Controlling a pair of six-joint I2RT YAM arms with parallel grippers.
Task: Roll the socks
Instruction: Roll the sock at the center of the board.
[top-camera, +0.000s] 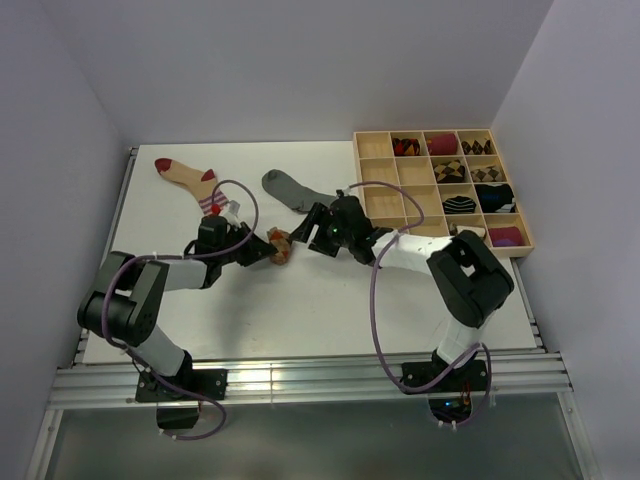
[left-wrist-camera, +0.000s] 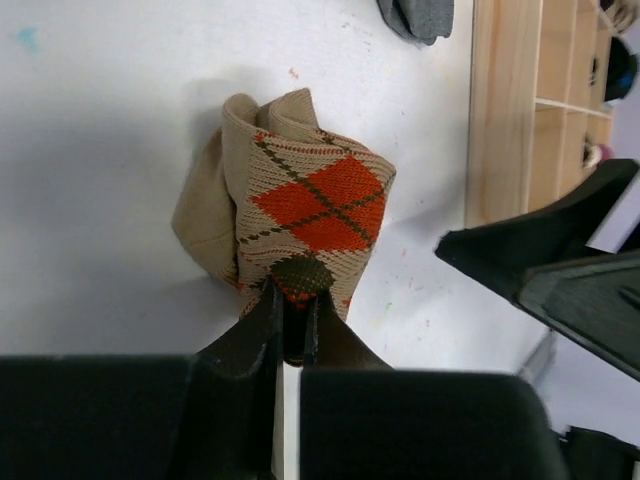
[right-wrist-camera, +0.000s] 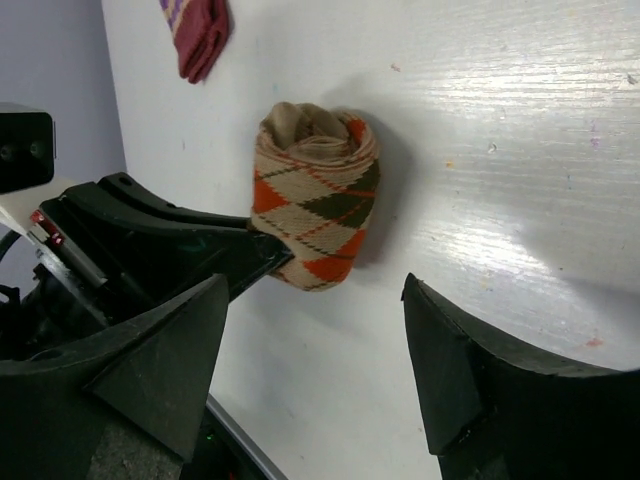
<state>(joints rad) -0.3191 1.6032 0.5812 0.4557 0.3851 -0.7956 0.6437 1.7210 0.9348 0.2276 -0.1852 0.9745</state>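
The brown argyle sock (top-camera: 279, 245) lies rolled into a bundle mid-table. My left gripper (left-wrist-camera: 293, 300) is shut on the roll's near edge (left-wrist-camera: 305, 205), pinching a fold of fabric. My right gripper (right-wrist-camera: 315, 300) stands open just short of the roll (right-wrist-camera: 315, 195), touching nothing; in the top view it (top-camera: 310, 228) sits right of the bundle. The plain grey sock (top-camera: 290, 188) lies flat behind the right arm. Farther back on the left, the beige sock with the dark-red toe (top-camera: 180, 172) is stretched out flat.
A wooden compartment tray (top-camera: 440, 133) with several sock bundles stands at the back right, its wall (left-wrist-camera: 505, 110) close to the roll in the left wrist view. The right gripper's finger (left-wrist-camera: 560, 260) reaches in from that side. Both arms meet mid-table.
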